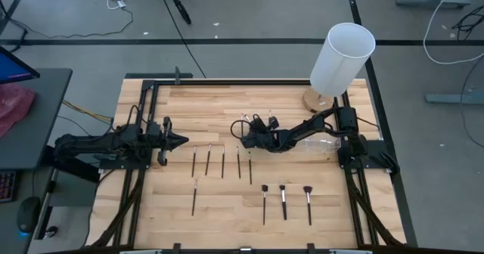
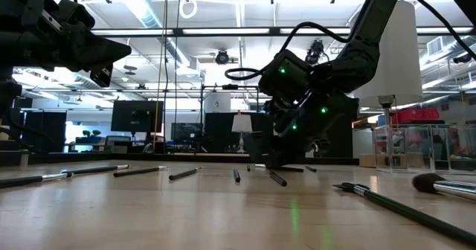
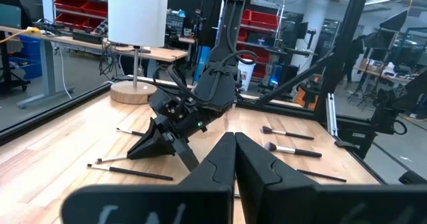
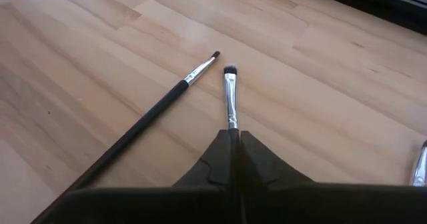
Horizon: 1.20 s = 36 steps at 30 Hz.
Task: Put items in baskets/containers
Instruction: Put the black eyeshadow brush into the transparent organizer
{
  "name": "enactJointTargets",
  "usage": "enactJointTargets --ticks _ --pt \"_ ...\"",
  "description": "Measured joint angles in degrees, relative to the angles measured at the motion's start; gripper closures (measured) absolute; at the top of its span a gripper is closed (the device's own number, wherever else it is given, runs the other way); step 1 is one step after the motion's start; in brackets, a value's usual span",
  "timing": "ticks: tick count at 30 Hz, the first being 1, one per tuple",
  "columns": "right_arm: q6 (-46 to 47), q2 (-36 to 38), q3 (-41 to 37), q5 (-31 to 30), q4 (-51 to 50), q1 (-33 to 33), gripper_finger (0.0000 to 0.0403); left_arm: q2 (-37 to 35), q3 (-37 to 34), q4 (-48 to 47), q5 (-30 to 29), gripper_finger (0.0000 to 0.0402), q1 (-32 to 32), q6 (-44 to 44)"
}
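Right gripper (image 4: 235, 136) pinched shut on brush (image 4: 230, 91) near mid-table, likely lifting toward clear holder (image 1: 318, 144); left gripper (image 1: 178, 140) closed, idle.

Lay scattered over the wooden table: thin dark brushes (image 1: 222, 164), five roughly parallel in a row near the middle, one more (image 1: 194, 196) nearer the front edge. Three with fuller bristle heads (image 1: 284, 201) sat side by side toward the front right. One silver-ferruled brush (image 4: 230, 97) was pinched between closed fingers, tip forward, beside a longer one (image 4: 160, 111) lying flat. Clear holder (image 1: 318, 144), apparently on its side, barely visible at right.
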<state>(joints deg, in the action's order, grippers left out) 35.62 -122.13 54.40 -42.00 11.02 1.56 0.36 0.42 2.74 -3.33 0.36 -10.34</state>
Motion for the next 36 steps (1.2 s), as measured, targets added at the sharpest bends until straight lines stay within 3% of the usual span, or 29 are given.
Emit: enactJointTargets --ticks 15,27,31,36 --pt "-10.0 5.9 -1.0 6.3 -2.6 0.8 0.0394 0.0 0.0 0.0 0.0 0.0394 0.0 0.0" --pt "-10.6 7.3 -1.4 7.4 0.1 0.6 0.0394 0.0 0.0 0.0 0.0 0.0394 0.0 0.0" --pt "-10.7 9.7 -4.2 8.2 3.9 0.3 0.0394 0.0 0.0 0.0 0.0 0.0394 0.0 0.0" --pt "-10.7 13.8 -11.3 6.5 16.9 0.4 0.0394 0.0 0.0 0.0 0.0 0.0394 0.0 0.0"
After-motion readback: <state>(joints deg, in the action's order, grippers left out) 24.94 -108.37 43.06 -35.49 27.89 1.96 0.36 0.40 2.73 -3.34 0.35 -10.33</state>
